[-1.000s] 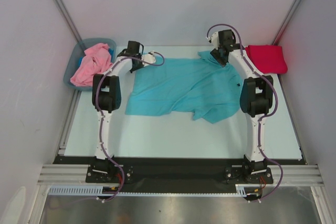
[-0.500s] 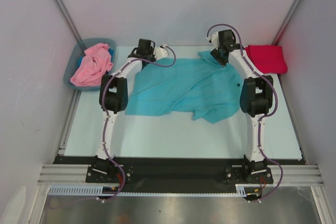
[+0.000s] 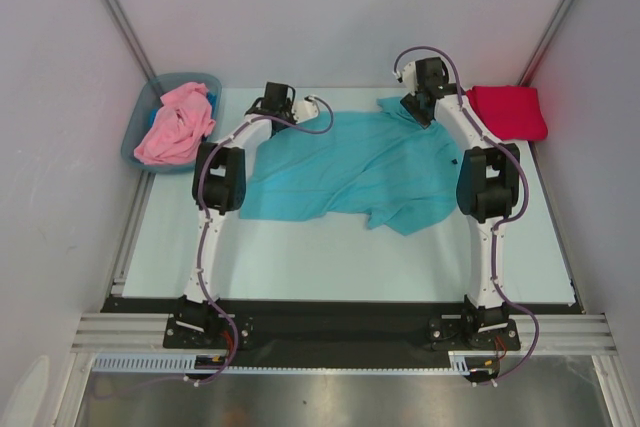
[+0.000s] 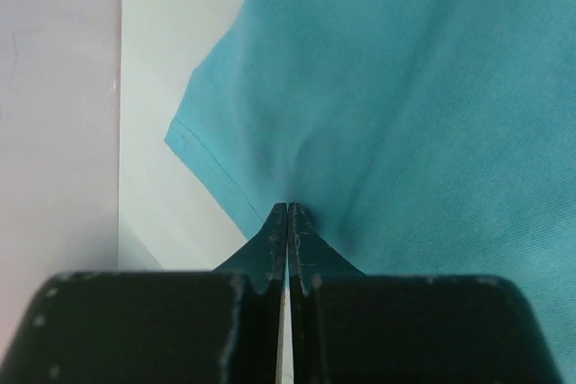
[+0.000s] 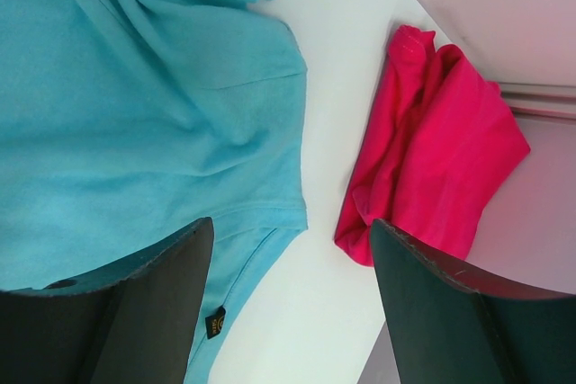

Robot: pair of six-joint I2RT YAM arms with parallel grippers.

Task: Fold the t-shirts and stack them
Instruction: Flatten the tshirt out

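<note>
A teal t-shirt [image 3: 350, 167] lies spread across the middle of the table. My left gripper [image 3: 270, 117] is at its far left corner. In the left wrist view its jaws [image 4: 287, 209] are shut, tips over the teal cloth [image 4: 405, 87] by the hem, where creases run toward them. My right gripper [image 3: 418, 112] hangs open over the shirt's far right edge [image 5: 135, 114], holding nothing [image 5: 290, 227]. A crimson t-shirt [image 3: 510, 112], roughly folded, lies at the far right [image 5: 432, 159]. A pink t-shirt [image 3: 175, 125] sits crumpled in the bin.
A grey-blue plastic bin [image 3: 132, 142] stands off the table's far left corner. A small black label [image 5: 214, 321] is sewn at the teal shirt's hem. Walls close in on the table at left, right and back.
My left arm has swung right from near the bin to the teal shirt's far left corner. The right arm has stayed still.
</note>
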